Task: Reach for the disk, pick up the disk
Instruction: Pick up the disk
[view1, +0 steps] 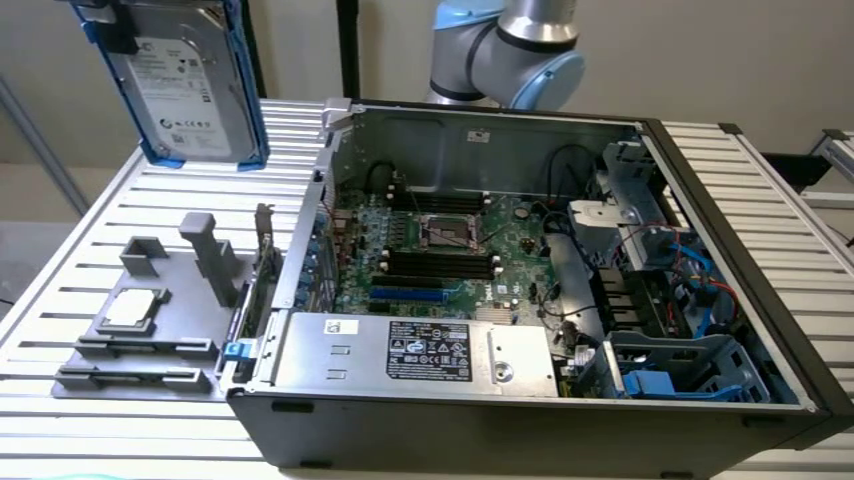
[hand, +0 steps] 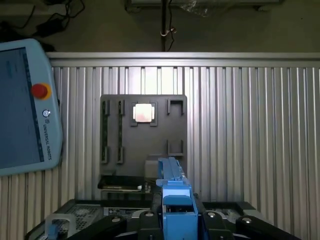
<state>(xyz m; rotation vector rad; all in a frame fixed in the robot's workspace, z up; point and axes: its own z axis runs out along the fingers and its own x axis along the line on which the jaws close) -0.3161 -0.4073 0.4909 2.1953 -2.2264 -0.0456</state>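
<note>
Blue-framed, the disk hangs high above the worktop's grey holder, pinched edge-on by the claw. Lifting well means a firm, level grip, clear of the case.

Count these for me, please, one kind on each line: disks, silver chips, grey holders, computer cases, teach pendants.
disk: 1
silver chip: 1
grey holder: 1
computer case: 1
teach pendant: 1
Total: 5
</note>
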